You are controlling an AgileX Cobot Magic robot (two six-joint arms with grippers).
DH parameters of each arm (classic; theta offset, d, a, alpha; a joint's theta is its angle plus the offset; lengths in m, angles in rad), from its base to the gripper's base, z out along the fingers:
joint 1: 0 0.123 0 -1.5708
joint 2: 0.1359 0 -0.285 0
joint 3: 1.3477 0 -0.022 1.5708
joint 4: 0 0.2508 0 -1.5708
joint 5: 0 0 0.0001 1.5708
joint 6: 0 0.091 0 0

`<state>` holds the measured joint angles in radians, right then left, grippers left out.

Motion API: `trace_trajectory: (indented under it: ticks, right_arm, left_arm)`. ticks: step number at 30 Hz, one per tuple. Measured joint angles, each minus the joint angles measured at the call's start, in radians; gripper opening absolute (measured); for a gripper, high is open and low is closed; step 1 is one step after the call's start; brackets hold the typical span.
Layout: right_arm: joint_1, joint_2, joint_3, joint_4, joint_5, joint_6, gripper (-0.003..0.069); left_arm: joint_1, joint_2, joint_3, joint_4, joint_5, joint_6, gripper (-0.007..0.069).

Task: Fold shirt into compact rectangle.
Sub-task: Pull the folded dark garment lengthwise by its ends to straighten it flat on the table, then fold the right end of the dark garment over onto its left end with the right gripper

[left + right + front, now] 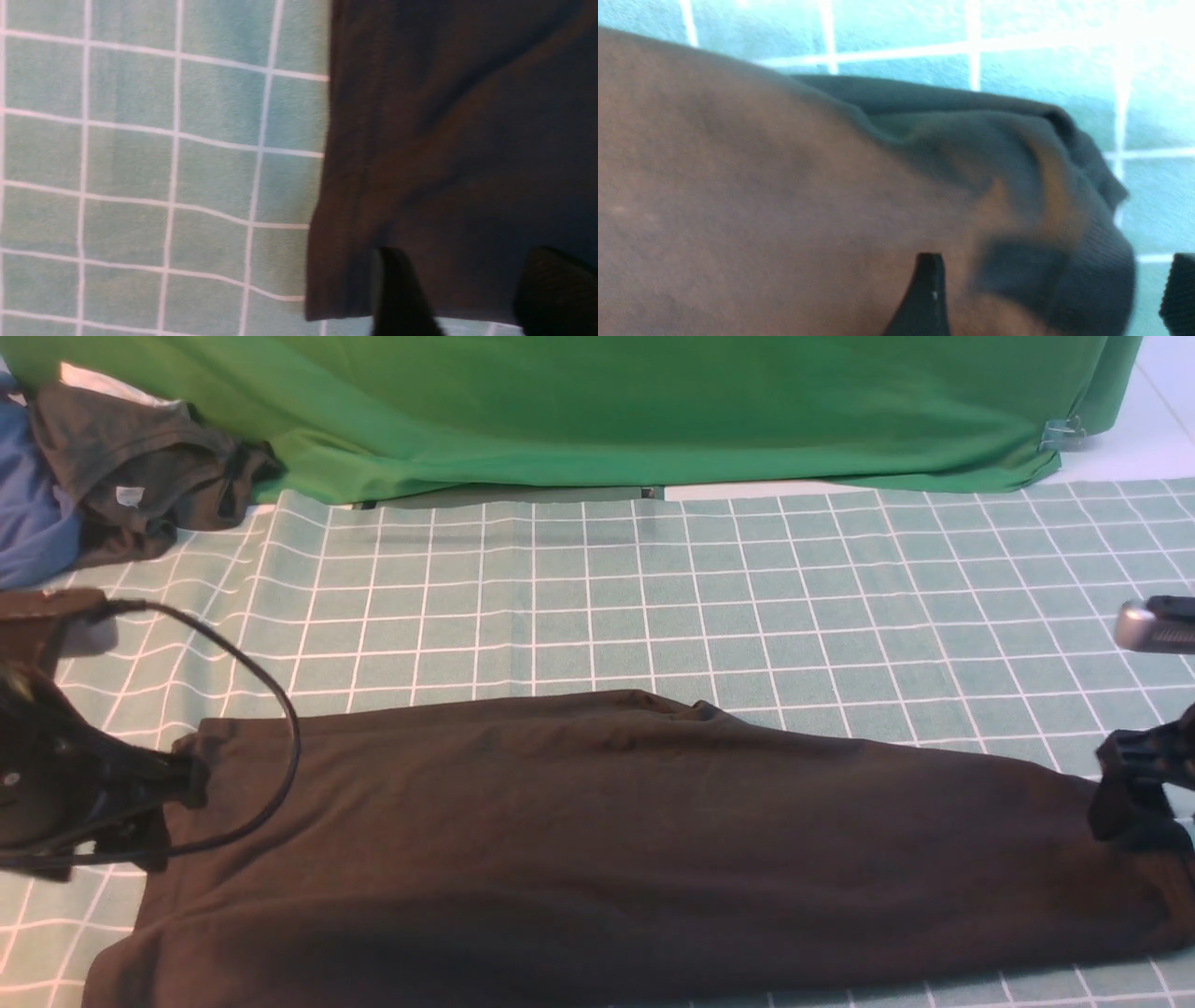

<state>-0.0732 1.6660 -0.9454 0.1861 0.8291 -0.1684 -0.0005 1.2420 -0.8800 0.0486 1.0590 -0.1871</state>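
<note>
Shirt [597,840] lies flat on the checked table cover [653,597], a long dark band running left to right across the near part of the table. Its far edge carries a small raised pucker around the middle.

Left gripper [177,784] sits at the shirt's left end, over the near corner. In the left wrist view its fingers [397,298] stand apart with flat cloth showing between them, nothing pinched, so I read the jaws as parted. A straight stitched edge of the shirt runs alongside bare checked cover there.

Right gripper [1134,784] is at the shirt's right end, close to the frame edge. In the right wrist view its fingers [924,298] are spread wide, one over the cloth and the other out past the shirt's edge. A bunched, ribbed fold lies loose between them (blurred, so I cannot name which part of the garment it is). Jaws wide, gripping nothing.

Background: green cloth [607,411] along the far side, a dark grey garment [140,476] at far left, well apart from the shirt.
</note>
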Motion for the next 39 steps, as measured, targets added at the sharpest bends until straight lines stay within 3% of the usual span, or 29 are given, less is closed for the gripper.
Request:
trace_trajectory:
  ticks: [3, 6, 9, 11, 17, 20, 32, 36, 39]
  right_arm:
    - [0.001, 0.037, 0.0, -0.016, 0.002, 0.0, 0.061]
    - [0.002, 0.067, 0.0, -0.023, 0.002, 0.0, 0.0605]
    - [0.002, 0.085, 0.0, -0.026, -0.013, -0.006, 0.056]
    - [0.002, 0.09, 0.0, -0.026, -0.018, -0.026, 0.0498]
    - [0.002, 0.092, 0.0, -0.025, -0.006, -0.101, 0.0129]
    - [0.002, 0.09, -0.007, -0.025, 0.007, -0.109, 0.0051]
    - [-0.109, -0.073, -0.073, -0.107, 0.121, -0.015, 0.0031]
    - [-0.082, -0.125, -0.116, -0.102, 0.193, -0.013, 0.0031]
    - [0.027, -0.193, -0.166, -0.08, 0.237, 0.01, 0.0025]
  left_arm:
    - [0.0, -0.078, 0.0, -0.033, 0.003, 0.03, 0.0089]
    - [0.0, -0.17, 0.0, -0.068, 0.003, 0.051, 0.0024]
    - [0.0, -0.265, 0.0, -0.107, 0.002, 0.068, 0.0006]
    - [0.0, -0.319, 0.0, -0.123, 0.0, 0.072, 0.0004]
    - [0.0, -0.44, 0.0, -0.129, -0.005, 0.073, 0.0004]
    - [0.0, -0.466, 0.001, -0.129, -0.005, 0.075, 0.0006]
    - [0.0, -0.475, 0.005, -0.129, 0.094, 0.096, 0.0007]
    - [0.0, -0.475, 0.005, -0.129, 0.092, 0.111, 0.0007]
    - [0.0, -0.475, 0.005, -0.143, 0.066, 0.114, 0.0007]
